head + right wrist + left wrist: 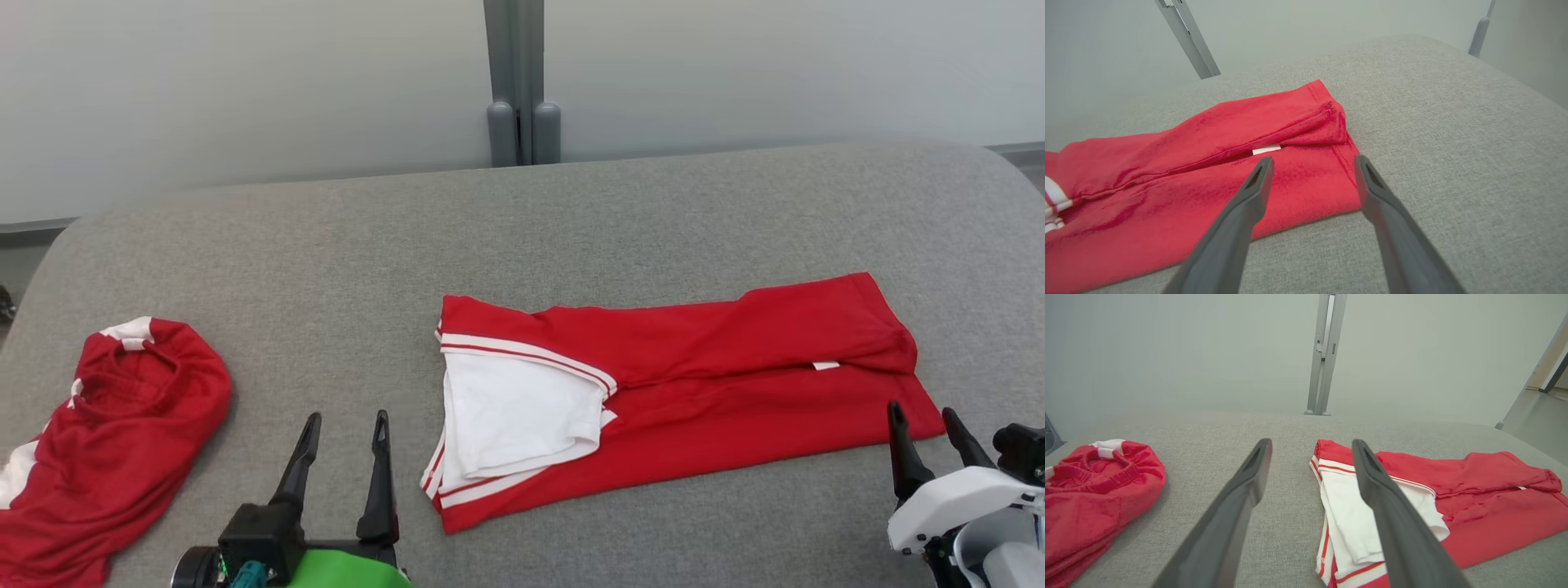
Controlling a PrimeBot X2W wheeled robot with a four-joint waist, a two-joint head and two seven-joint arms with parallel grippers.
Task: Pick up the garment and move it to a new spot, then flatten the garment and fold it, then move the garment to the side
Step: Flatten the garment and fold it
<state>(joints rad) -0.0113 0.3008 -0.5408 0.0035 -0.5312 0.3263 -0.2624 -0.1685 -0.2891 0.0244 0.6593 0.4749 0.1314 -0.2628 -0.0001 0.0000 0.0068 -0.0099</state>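
Observation:
A red garment (pixel 718 384) with white sleeve and white stripes lies folded lengthwise in a long strip across the middle of the grey cushioned surface (pixel 522 237). It shows in the left wrist view (pixel 1478 506) and the right wrist view (pixel 1216 163) too. My left gripper (pixel 345 429) stands open just left of the garment's striped end, holding nothing. My right gripper (pixel 922 416) is open at the garment's near right corner, its fingers above the cloth edge with nothing between them. In the wrist views both pairs of fingers (pixel 1237 506) (pixel 1249 204) are spread wide.
A second red and white garment (pixel 106 433) lies crumpled at the left edge of the surface, also in the left wrist view (pixel 1094 498). A grey post (pixel 516 82) stands behind the surface against a pale wall. Bare grey cloth stretches behind the garment and to its right.

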